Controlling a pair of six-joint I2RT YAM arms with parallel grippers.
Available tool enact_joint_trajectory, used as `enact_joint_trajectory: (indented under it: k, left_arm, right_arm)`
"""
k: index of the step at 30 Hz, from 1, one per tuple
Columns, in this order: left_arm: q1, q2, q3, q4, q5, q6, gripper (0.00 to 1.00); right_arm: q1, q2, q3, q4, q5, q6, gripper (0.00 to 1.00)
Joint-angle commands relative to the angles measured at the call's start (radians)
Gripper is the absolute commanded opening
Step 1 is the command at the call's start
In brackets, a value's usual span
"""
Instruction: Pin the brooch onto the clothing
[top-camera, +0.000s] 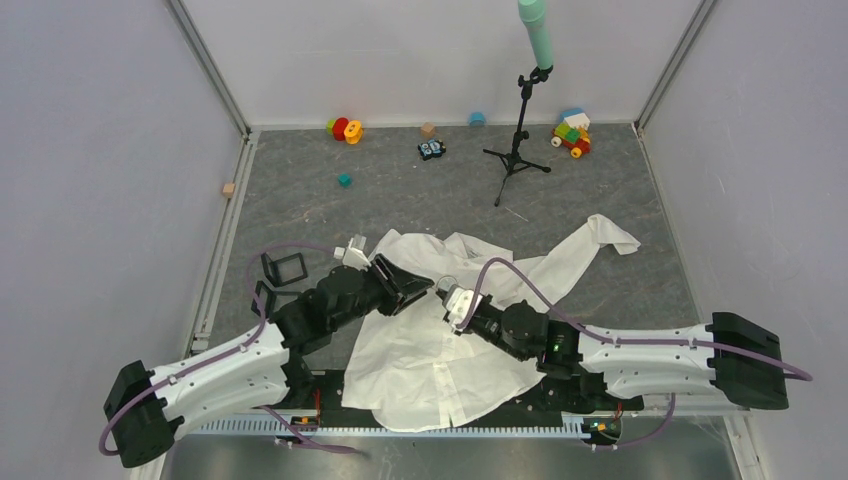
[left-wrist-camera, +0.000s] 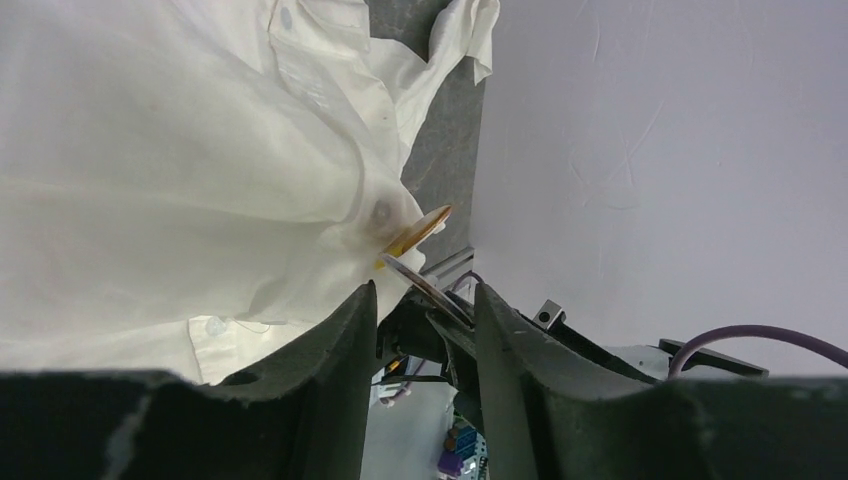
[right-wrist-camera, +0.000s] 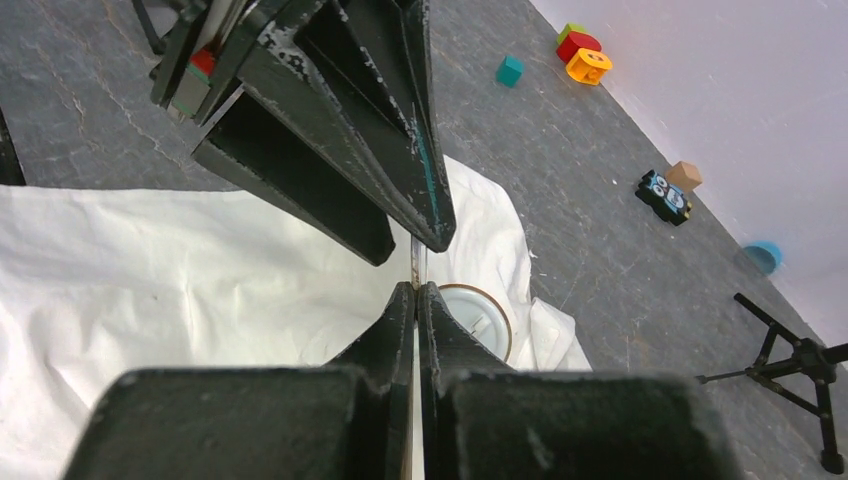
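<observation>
Thin white shirt (top-camera: 420, 360) at tabletop's (top-camera: 330, 200) near-edge centre, collar toward far edge, round gold-rimmed brooch (right-wrist-camera: 482, 318) on its upper front, disc tilted, right gripper (right-wrist-camera: 416, 290) pinching a second thin disc edge-on, left gripper (left-wrist-camera: 422, 295) part-spread just beside.

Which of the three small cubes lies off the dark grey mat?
The tan cube at the far left, on the pale strip outside the mat. The teal cube and the other tan cube both sit on the mat.
</observation>
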Motion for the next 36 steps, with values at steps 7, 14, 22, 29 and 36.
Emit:
enact_joint_trajectory:
  k: [7, 14, 22, 29, 36]
  left_arm:
    - [-0.004, 0.000, -0.016, 0.058, 0.018, -0.040, 0.20]
    - [-0.004, -0.082, -0.040, 0.023, -0.031, -0.024, 0.02]
    - [-0.002, -0.222, -0.043, 0.002, -0.101, 0.184, 0.02]
    - [-0.002, -0.370, -0.027, 0.016, -0.046, 0.502, 0.02]
    - [-0.002, -0.364, 0.042, -0.018, 0.233, 0.692, 0.02]
  right_arm:
    - [0.074, 0.065, 0.044, 0.020, 0.113, -0.119, 0.00]
    - [0.119, 0.032, 0.037, 0.021, 0.147, -0.076, 0.04]
    - [0.116, -0.101, 0.025, -0.051, 0.184, 0.112, 0.62]
    - [-0.097, -0.235, 0.054, -0.131, -0.234, 0.378, 0.79]
    - [-0.307, -0.251, 0.091, -0.071, -0.792, 0.575, 0.87]
